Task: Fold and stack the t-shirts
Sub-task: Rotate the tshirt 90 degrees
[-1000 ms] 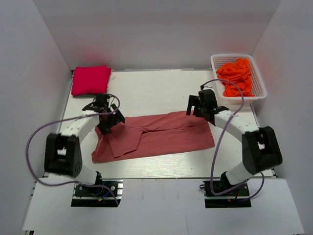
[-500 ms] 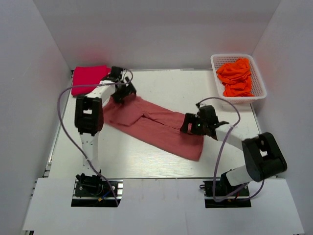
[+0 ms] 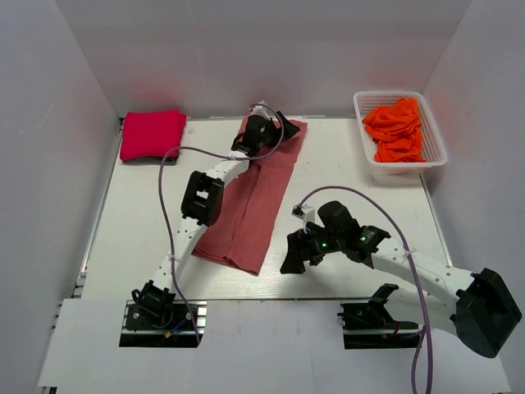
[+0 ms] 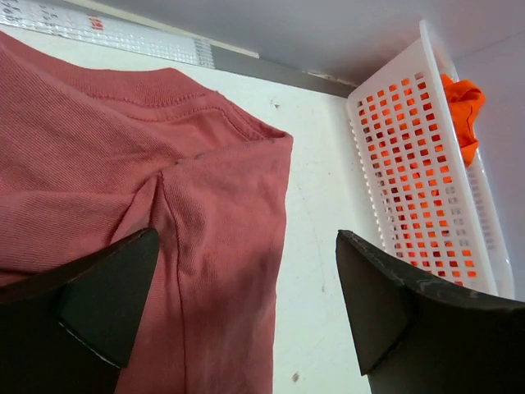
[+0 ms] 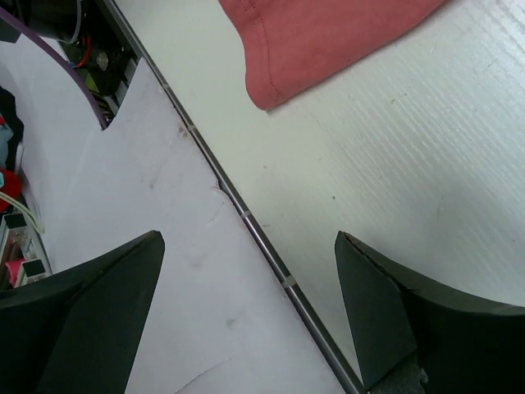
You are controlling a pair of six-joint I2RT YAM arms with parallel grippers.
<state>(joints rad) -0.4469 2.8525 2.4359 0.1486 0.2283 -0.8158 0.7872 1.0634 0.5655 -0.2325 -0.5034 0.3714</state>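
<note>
Across the table (image 3: 369, 205) we see a salmon-pink t-shirt (image 3: 250, 213); left tool (image 3: 264, 134) at twelve o'clock, right tool (image 3: 297, 259) at five, both gaping, empty.

White arms (image 3: 223, 170), black joints (image 3: 201, 197), purple cables (image 3: 166, 215), black wedge-fingered hands (image 4: 246, 240).
</note>
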